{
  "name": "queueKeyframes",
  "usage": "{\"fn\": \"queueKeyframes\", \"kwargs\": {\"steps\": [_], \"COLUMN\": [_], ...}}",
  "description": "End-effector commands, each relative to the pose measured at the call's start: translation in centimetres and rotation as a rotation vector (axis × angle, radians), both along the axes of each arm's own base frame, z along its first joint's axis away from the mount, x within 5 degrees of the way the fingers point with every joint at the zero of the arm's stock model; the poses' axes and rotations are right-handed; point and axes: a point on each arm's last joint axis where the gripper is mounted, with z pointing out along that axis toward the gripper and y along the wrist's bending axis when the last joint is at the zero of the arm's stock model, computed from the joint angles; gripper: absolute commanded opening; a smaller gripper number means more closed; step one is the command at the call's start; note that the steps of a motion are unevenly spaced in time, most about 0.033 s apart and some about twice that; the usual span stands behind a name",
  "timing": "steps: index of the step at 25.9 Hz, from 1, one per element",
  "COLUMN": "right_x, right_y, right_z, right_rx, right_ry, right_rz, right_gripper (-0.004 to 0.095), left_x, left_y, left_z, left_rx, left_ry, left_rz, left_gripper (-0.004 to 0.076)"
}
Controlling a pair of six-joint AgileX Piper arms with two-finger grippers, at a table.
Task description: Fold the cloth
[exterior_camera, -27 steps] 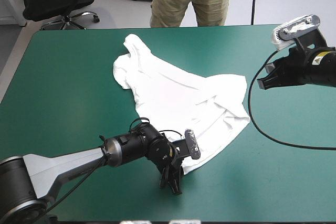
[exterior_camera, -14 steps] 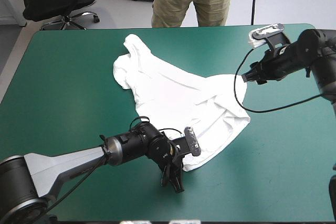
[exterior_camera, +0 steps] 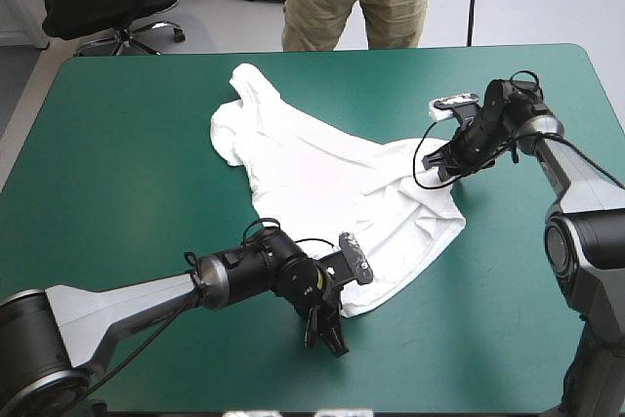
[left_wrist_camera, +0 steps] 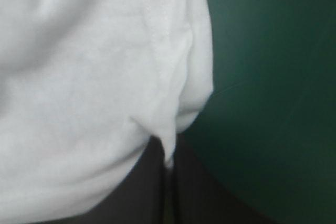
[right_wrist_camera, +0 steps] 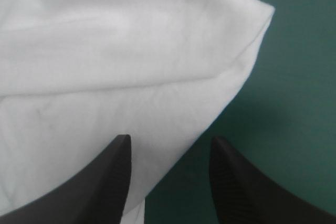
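nearest the table's front edge, the left gripper (exterior_camera: 327, 331) points down at the teal-green cover (exterior_camera: 117, 173), its black fingers (left_wrist_camera: 195, 199) pressed together into one arch and pinching the near corner of the t-shirt (exterior_camera: 322, 178). in the left wrist view a stitched hem runs down to a small point of white fabric caught just where the two fingers meet, with bare cover beside it. the t-shirt itself lies spread out but wrinkled near the middle of the table, running on a diagonal from this near corner, which sits right of centre, up to a bunched, narrower end close to the far edge, left of centre; shallow creases cross its right half. at the garment's right-hand corner, farther back, the right gripper (exterior_camera: 437, 165) is lowered to the cloth, reaching in from the table's right side. in the right wrist view its fingers (right_wrist_camera: 100, 187) stand spread apart, holding nothing: the edge of the white fabric passes between them, one finger over the cloth and the other over bare cover, and the rounded corner of the t-shirt lies just ahead of the gripper.
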Motion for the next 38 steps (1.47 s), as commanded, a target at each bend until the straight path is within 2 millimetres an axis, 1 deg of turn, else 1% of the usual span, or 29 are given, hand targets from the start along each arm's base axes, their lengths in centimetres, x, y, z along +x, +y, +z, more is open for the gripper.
{"fn": "queueKeyframes", "kwargs": {"steps": [1,3,6,9,11,13,14,16,17,19,20,22,23,24,25,26,27,28,29,30,31,32,35,38], "right_x": [0.2,0.3,0.3,0.3,0.2,-0.2,-0.8,-1.7,-2.5,-3.9,-5.0,-7.0,-8.2,-10.3,-11.7,-13.7,-15.1,-17.3,-18.6,-20.8,-22.0,-23.1,-26.2,-29.0], "right_y": [-0.2,0.0,0.4,1.0,1.2,1.2,1.1,1.1,1.0,1.1,1.1,1.2,1.3,1.3,1.3,1.3,1.3,1.3,1.3,1.2,1.2,1.1,0.9,0.7], "right_z": [1.4,0.7,0.1,0.1,0.4,2.2,4.8,7.8,10.0,13.2,15.6,19.1,20.9,24.0,26.0,28.5,30.2,32.6,33.9,36.1,37.2,38.2,40.6,42.3], "right_rx": [0.024,0.041,0.084,0.134,0.155,0.151,0.152,0.157,0.159,0.181,0.194,0.217,0.235,0.252,0.266,0.285,0.294,0.313,0.321,0.328,0.331,0.335,0.332,0.324], "right_ry": [-0.039,-0.011,0.012,0.01,0.008,-0.034,-0.105,-0.184,-0.24,-0.322,-0.387,-0.479,-0.53,-0.627,-0.691,-0.777,-0.845,-0.939,-0.991,-1.092,-1.146,-1.194,-1.319,-1.425], "right_rz": [-0.016,-0.02,0.003,0.053,0.072,0.084,0.091,0.097,0.109,0.124,0.142,0.176,0.189,0.214,0.23,0.248,0.271,0.296,0.307,0.328,0.34,0.347,0.365,0.382], "right_gripper": [0.0422,0.0381,0.0241,-0.002,-0.0003,-0.0003,-0.0003,-0.0003,-0.0003,-0.0003,-0.0003,-0.0003,-0.0003,-0.0003,-0.0003,-0.0003,-0.0003,-0.0003,-0.0003,-0.0003,-0.0003,-0.0003,-0.0003,-0.0003], "left_x": [-0.7,-0.7,-0.7,-0.6,-0.3,0.2,0.8,1.6,2.1,3.0,3.4,4.4,4.9,5.8,6.1,6.6,6.7,6.5,6.2,5.2,4.5,3.7,1.4,-0.9], "left_y": [0.1,0.1,0.1,0.1,0.3,1.0,1.6,2.0,2.2,2.5,2.6,3.1,3.4,3.9,4.4,5.3,5.9,7.2,7.9,9.5,10.4,11.4,14.2,16.9], "left_z": [-1.1,-1.1,-1.1,-1.1,-0.9,0.2,1.9,4.3,5.8,9.0,10.9,14.5,16.4,20.0,21.9,25.1,26.9,30.7,32.3,36.1,37.9,39.6,43.7,46.5], "left_rx": [0.048,0.048,0.048,0.048,0.062,0.084,0.103,0.117,0.119,0.112,0.1,0.067,0.043,0.008,-0.006,-0.013,-0.016,-0.029,-0.023,-0.053,-0.083,-0.122,-0.244,-0.332], "left_ry": [0.056,0.056,0.058,0.047,0.013,-0.08,-0.189,-0.315,-0.394,-0.54,-0.622,-0.758,-0.816,-0.915,-0.961,-1.042,-1.098,-1.225,-1.283,-1.39,-1.433,-1.469,-1.563,-1.644], "left_rz": [0.008,0.008,0.016,0.018,0.03,0.014,-0.005,-0.02,-0.023,-0.018,-0.018,0.005,0.025,0.048,0.062,0.079,0.095,0.149,0.177,0.234,0.259,0.291,0.377,0.431], "left_gripper": [-0.0018,-0.0018,-0.0018,-0.0018,-0.0018,-0.0018,-0.0018,-0.0018,-0.0018,-0.0017,-0.0017,-0.0017,-0.0017,-0.0017,-0.0017,-0.0017,-0.0017,-0.0017,-0.0017,-0.0017,-0.0017,-0.0017,-0.0017,-0.0017]}}
